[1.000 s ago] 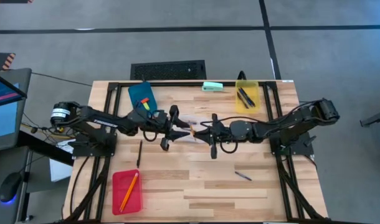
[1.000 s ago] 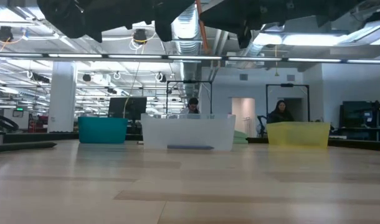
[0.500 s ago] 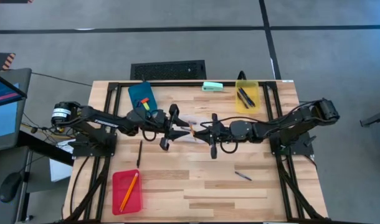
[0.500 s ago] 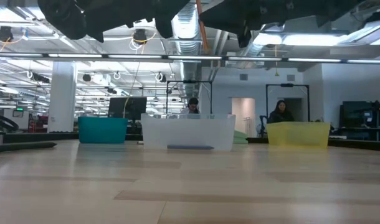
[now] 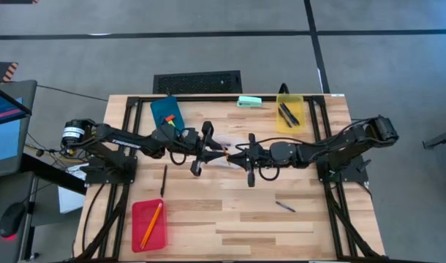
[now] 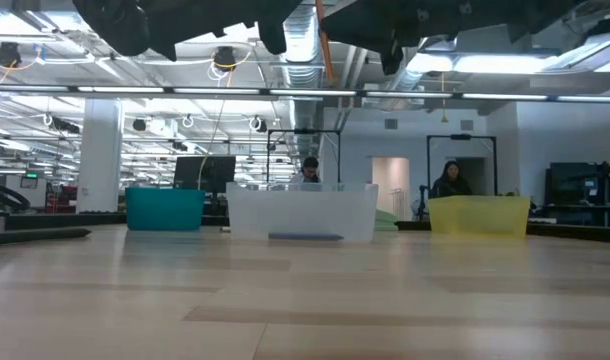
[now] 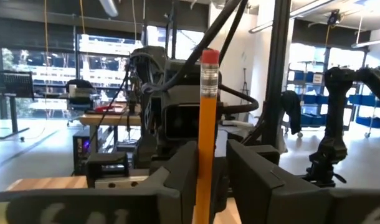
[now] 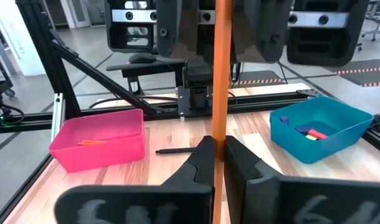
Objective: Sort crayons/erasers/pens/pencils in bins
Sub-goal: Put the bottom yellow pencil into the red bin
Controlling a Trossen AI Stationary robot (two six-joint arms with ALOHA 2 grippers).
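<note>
So right now both arms are meeting in the middle of the table (image 5: 230, 219), up off the surface, with one pencil (image 5: 224, 151) between them. The right gripper (image 8: 218, 149) is pressed together on it; its wrist view shows the orange shaft pinched tight between its two fingers. The left gripper (image 7: 209, 168) is sitting around the other end, the eraser end poking up past it in its own wrist view. I honestly can't tell if it's actually clamping or just sitting around the pencil. From the low view the pencil hangs well above the clear bin (image 6: 301, 212), which is in the middle of the back row between the blue bin (image 6: 165, 210) and the yellow bin (image 6: 480, 216). Looking down from overhead, the blue bin is at the back left with some erasers (image 8: 308, 132) in it, yellow, reddish and blue as far as I can make out. The yellow bin has a few pens (image 5: 287, 113) in it, and there's a flat mint-green thing (image 5: 248, 101) just beside it. The red bin (image 5: 137, 219) is down in the front left corner and holds another pencil (image 5: 151, 223). Two loose pens are on the wood: a dark one (image 5: 164, 180) below the left arm and another one (image 5: 284, 207) toward the front right.
</note>
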